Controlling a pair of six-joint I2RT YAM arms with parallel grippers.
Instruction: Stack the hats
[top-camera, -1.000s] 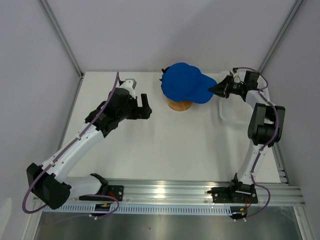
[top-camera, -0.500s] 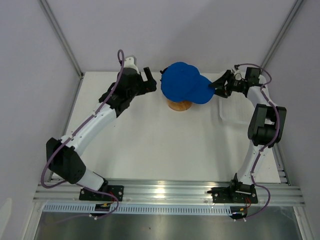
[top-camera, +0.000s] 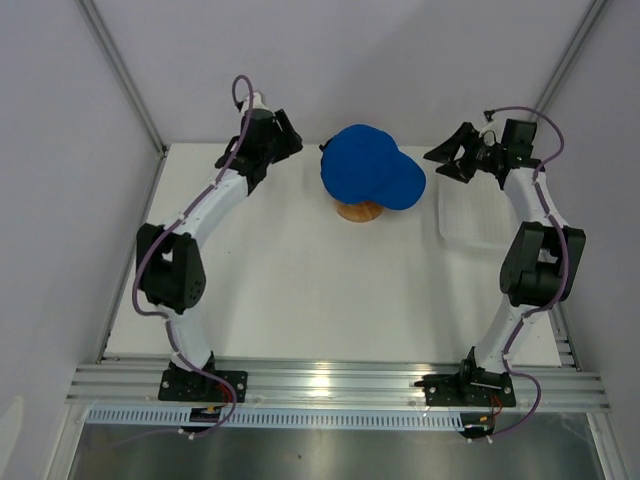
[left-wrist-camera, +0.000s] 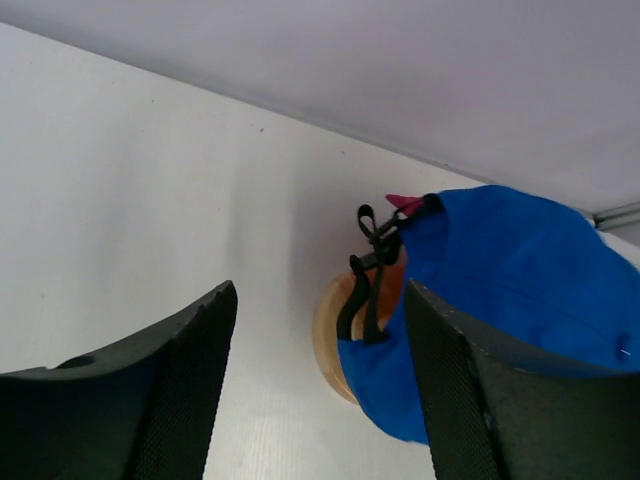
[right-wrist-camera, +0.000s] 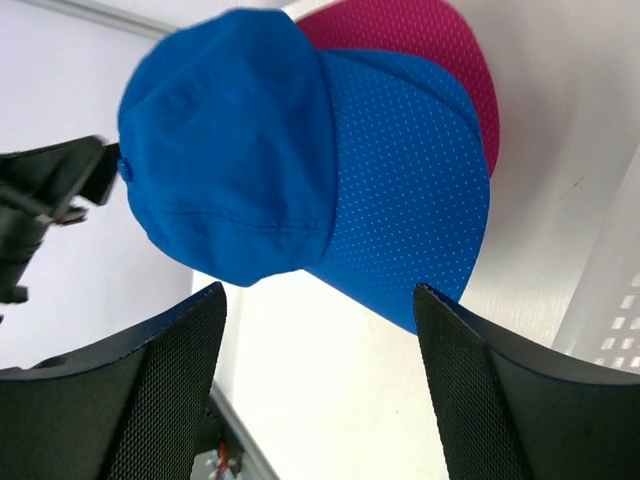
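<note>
Both arms are backing toward the upper corners, my left gripper and right gripper hanging open and empty, while the soft, light hats are sitting stacked on the stand, upper centre, best pinched by a brim.

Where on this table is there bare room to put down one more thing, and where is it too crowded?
The widest free patch is the middle of the table, bordered by the left arm, the right arm and the wooden stand. It is crowded at the far right, where the basket lies beside the stacked hats.
</note>
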